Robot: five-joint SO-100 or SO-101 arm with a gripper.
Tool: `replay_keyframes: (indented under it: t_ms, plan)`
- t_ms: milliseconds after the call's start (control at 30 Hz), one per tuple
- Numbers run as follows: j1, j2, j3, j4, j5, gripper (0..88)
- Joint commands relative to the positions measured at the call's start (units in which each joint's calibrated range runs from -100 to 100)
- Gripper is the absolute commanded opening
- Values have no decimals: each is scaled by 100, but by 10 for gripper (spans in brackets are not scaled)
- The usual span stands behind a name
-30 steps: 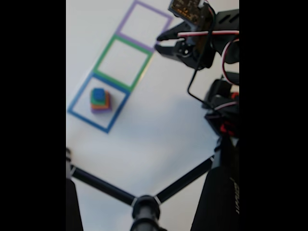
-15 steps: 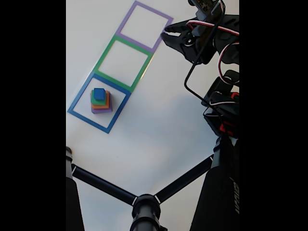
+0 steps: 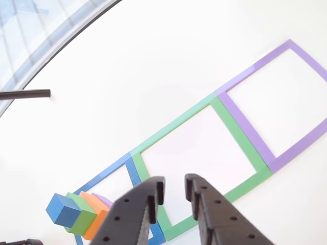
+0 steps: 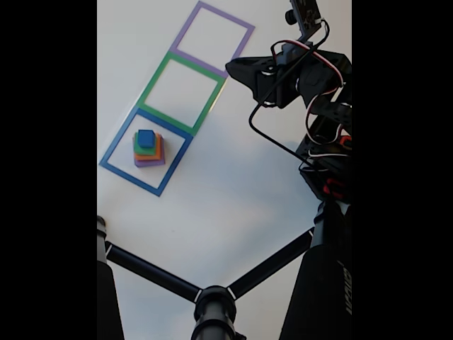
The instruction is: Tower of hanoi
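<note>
Counted four stacked blocks left of the pincer [image 4: 232, 69]: one purple block [image 4: 160, 161], one orange block [image 4: 157, 151], one green block [image 4: 147, 150], one blue cube [image 4: 146, 138]. Also three tape squares: one blue square [image 4: 112, 151], one green square [image 4: 157, 73], one purple square [image 4: 185, 31]. One pincer, two fingers [image 3: 143, 206].

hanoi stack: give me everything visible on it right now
The stack is four matte square blocks of graded size, piled widest to smallest: flat purple block at the base, orange block above, green block, then a blue cube on top. All four are in place, nothing lifted. It stands upright inside the blue tape square, apart from the tape lines. In the other view it shows at lower left. The pincer is clear of it, jaws slightly parted, touching nothing.
</note>
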Motion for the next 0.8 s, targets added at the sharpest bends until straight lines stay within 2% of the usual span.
replay_keyframes:
  t_ms: [0,167,433,600,767]
  plan:
    - [-28,-180,178,-60,-1475,0]
    - [77,-398,605,29,-3064,0]
    - [250,-673,1014,660,-4568,0]
    - [154,-737,1269,684,-5769,0]
    - [125,-834,1351,1243,-6935,0]
